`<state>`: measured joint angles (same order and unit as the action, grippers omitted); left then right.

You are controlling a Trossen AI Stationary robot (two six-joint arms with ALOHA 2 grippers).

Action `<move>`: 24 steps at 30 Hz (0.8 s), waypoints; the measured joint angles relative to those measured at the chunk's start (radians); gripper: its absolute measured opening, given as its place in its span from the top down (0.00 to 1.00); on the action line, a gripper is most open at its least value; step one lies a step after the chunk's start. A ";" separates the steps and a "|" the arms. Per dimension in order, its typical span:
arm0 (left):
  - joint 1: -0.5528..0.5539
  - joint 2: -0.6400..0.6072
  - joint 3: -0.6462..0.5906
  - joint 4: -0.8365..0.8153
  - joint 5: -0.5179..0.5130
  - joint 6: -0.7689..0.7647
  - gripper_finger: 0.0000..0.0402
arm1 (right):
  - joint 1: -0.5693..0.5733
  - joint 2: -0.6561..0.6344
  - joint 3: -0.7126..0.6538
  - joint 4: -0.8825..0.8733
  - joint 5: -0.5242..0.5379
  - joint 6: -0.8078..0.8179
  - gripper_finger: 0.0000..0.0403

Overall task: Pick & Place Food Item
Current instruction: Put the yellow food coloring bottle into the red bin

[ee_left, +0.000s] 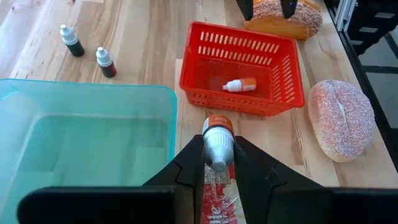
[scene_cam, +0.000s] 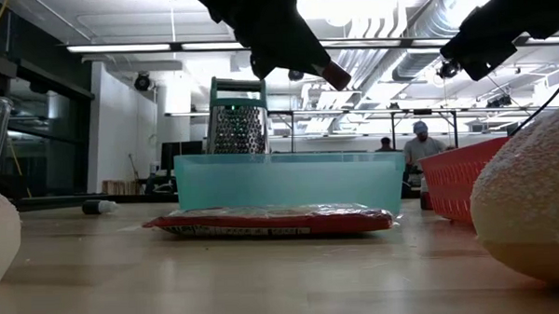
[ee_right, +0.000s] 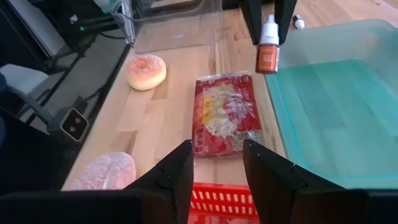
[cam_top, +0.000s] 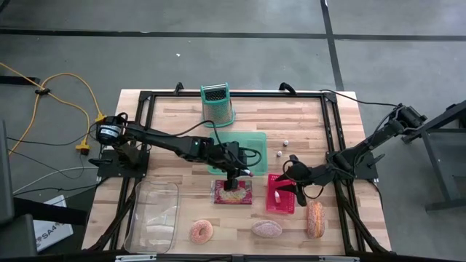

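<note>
My left gripper (cam_top: 237, 173) (ee_left: 219, 163) is shut on a small dropper bottle (ee_left: 217, 134) with a white cap and an orange body. It hangs in the air above the red food packet (cam_top: 231, 192), between the teal tray (cam_top: 237, 149) and the red basket (cam_top: 282, 193). The low view shows the bottle (scene_cam: 335, 78) well above the table. A second small bottle (ee_left: 240, 84) lies in the basket. My right gripper (cam_top: 285, 182) (ee_right: 216, 165) hovers open over the basket's rim (ee_right: 221, 200) with nothing between its fingers. My left gripper pinches the bottle's white cap end (ee_left: 217, 152) between its two fingers. The fingers (ee_right: 252, 15) slant down from the table's left side. The orange body (ee_right: 267, 59) sticks out beyond the fingertips, and the bottle is lifted clear of everything.
A metal grater (cam_top: 217, 105) stands at the far edge. Two more small bottles (cam_top: 282, 148) stand right of the teal tray. A clear tub (cam_top: 154, 215) sits near left. A donut (cam_top: 202, 231), a round loaf (cam_top: 266, 228) and a long loaf (cam_top: 314, 218) lie along the near edge.
</note>
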<state>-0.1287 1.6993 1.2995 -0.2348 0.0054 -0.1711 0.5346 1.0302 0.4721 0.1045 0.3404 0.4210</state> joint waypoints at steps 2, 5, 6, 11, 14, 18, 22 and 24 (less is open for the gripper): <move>0.000 0.000 0.000 0.000 0.000 0.000 0.85 | 0.000 0.000 0.000 0.012 -0.010 0.000 0.68; 0.000 0.000 0.000 0.000 0.000 0.000 0.85 | 0.000 0.000 0.000 0.042 -0.032 0.000 0.68; 0.000 0.000 0.000 0.000 0.000 0.000 0.85 | 0.000 0.000 0.000 0.057 -0.033 0.000 0.68; 0.000 0.000 0.000 0.000 0.000 0.000 0.85 | 0.000 0.000 0.000 0.102 -0.031 0.000 0.68; 0.000 0.000 0.000 0.000 0.001 0.000 0.85 | 0.000 0.000 0.000 0.124 -0.031 0.000 0.68; 0.000 0.000 0.000 0.000 0.001 0.000 0.85 | 0.000 0.000 0.000 0.160 -0.031 0.002 0.68; 0.000 0.000 0.000 0.000 0.001 0.000 0.85 | 0.000 0.000 0.000 0.180 -0.030 0.004 0.68; 0.000 0.000 -0.001 0.000 0.001 0.000 0.85 | 0.000 0.000 0.000 0.185 -0.029 0.004 0.68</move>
<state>-0.1287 1.6992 1.2987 -0.2348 0.0060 -0.1711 0.5346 1.0302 0.4725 0.2897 0.3111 0.4252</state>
